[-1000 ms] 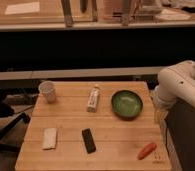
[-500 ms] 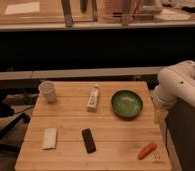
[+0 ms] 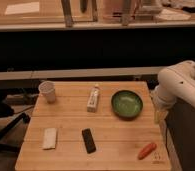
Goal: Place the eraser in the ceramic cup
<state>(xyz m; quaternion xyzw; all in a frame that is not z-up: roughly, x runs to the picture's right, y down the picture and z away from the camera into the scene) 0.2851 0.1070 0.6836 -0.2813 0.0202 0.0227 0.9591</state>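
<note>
The ceramic cup (image 3: 47, 91) is small, plain and white, and stands upright at the table's back left corner. A flat white rectangular block (image 3: 49, 138) lies at the front left, and a black oblong block (image 3: 88, 140) lies just right of it. I cannot tell which of the two is the eraser. My white arm (image 3: 180, 84) reaches in from the right. My gripper (image 3: 157, 116) hangs at the table's right edge, beside the green bowl, far from the cup and both blocks. It holds nothing that I can see.
A wide green bowl (image 3: 126, 104) stands at the back right. A white tube (image 3: 93, 98) lies at the back middle. An orange carrot-like thing (image 3: 147, 150) lies at the front right corner. A chair base (image 3: 6, 131) stands on the floor to the left of the wooden table (image 3: 116, 155).
</note>
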